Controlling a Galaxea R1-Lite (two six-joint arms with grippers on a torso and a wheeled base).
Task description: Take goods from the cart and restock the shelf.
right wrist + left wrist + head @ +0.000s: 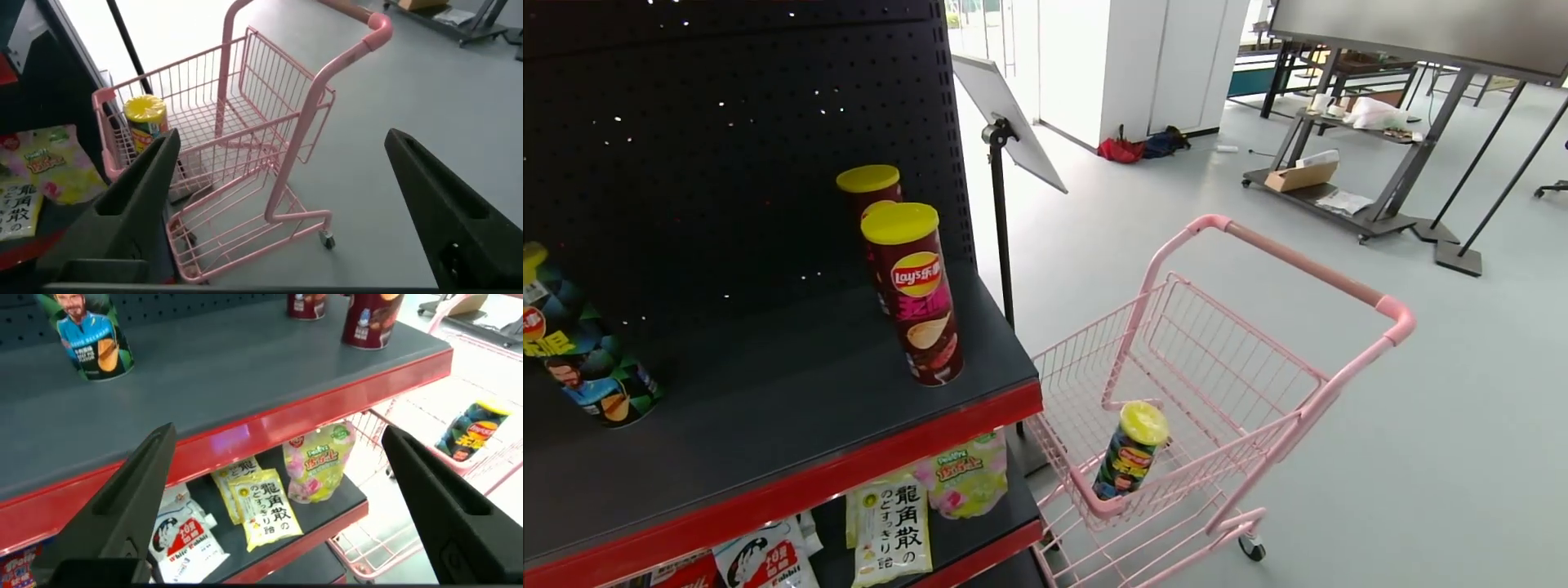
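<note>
Bare shelf (768,408) lies open between the maroon cans (919,310) and blue can (584,367).

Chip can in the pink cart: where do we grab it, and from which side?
Probably best to grip the can on its upper body, just under the yellow lid, with the fingers coming from above. It stands tilted in a basket corner, and the cart's wire walls fence its lower sides.

Edge cuts blue can (584,367); front can (919,302) hides most of rear can (868,180).

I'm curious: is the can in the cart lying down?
Standing: the chip can, yellow lid up, in a corner of the pink cart.
</note>
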